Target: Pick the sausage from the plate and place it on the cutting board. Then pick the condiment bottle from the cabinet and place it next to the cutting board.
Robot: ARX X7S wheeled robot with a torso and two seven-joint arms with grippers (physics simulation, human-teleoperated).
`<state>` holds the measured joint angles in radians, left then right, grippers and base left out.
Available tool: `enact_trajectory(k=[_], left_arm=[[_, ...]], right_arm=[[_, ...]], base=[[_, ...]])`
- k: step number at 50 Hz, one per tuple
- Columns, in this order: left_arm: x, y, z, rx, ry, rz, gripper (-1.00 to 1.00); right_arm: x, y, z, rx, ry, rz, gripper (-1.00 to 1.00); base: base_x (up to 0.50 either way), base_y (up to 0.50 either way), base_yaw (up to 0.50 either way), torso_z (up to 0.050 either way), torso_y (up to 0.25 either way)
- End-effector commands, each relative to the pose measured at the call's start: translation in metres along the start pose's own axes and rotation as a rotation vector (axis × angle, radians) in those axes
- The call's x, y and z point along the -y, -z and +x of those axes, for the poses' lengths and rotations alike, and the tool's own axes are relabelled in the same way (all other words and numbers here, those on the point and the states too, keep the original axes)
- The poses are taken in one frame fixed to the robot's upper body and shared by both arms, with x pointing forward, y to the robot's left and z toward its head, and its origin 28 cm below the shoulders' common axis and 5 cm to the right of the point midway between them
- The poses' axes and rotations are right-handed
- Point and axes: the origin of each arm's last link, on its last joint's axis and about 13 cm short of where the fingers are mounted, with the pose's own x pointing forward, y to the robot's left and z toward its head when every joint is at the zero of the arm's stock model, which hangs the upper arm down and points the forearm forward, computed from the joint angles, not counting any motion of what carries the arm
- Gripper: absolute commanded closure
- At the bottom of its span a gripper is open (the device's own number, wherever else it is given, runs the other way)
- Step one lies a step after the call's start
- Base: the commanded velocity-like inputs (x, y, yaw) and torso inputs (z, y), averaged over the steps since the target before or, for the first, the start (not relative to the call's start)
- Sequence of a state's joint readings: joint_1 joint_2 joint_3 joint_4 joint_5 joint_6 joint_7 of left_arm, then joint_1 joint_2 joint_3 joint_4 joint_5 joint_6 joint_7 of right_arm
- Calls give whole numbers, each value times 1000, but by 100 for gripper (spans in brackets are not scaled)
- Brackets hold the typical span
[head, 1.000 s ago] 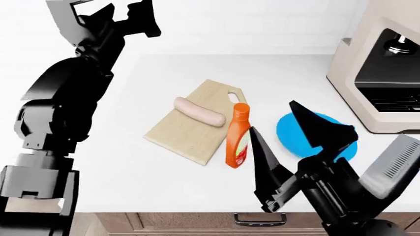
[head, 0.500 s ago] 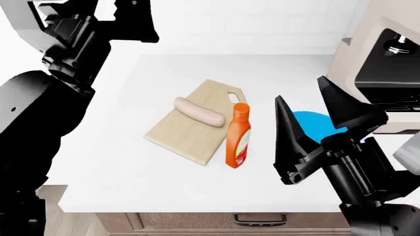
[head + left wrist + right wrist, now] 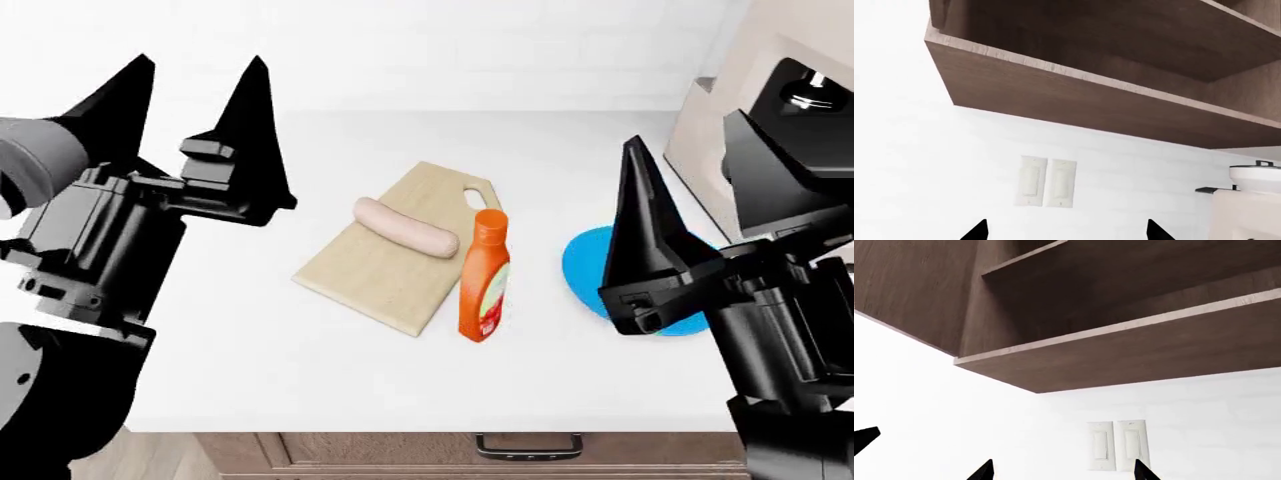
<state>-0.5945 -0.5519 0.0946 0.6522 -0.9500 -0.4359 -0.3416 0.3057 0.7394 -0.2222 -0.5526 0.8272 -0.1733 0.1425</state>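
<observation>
**Both items placed, arms lifted clear**

Now the left gripper (image 3: 194, 85) and right gripper (image 3: 694, 165) both stand spread wide, holding nothing, raised above the worktop (image 3: 267, 340). One sausage (image 3: 404, 227) lies on the one cutting board (image 3: 387, 255); one condiment bottle (image 3: 485, 276) stands upright just beside the board's edge; one plate (image 3: 587, 272) sits bare, partly hidden. The job looks finished, I'd say; retreat well by keeping clear of the bottle, which would tip easily.

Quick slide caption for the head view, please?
Sausage on cutting board, condiment bottle upright beside it, plate bare, both grippers open.
</observation>
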Motion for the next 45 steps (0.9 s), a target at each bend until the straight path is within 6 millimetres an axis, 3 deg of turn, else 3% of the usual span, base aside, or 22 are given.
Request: enact_trajectory(k=[1, 21, 45], left_arm=[[4, -5, -31, 59, -18, 26, -100], [16, -34, -48, 247, 34, 32, -100], [17, -45, -55, 349, -6, 25, -100]], right_arm=[[-3, -13, -2, 45, 50, -18, -100], [-8, -29, -11, 105, 96, 8, -100], [-18, -52, -22, 208, 72, 33, -100]], base=[[0, 0, 0, 0, 0], [0, 0, 0, 0, 0], [0, 0, 0, 0, 0]])
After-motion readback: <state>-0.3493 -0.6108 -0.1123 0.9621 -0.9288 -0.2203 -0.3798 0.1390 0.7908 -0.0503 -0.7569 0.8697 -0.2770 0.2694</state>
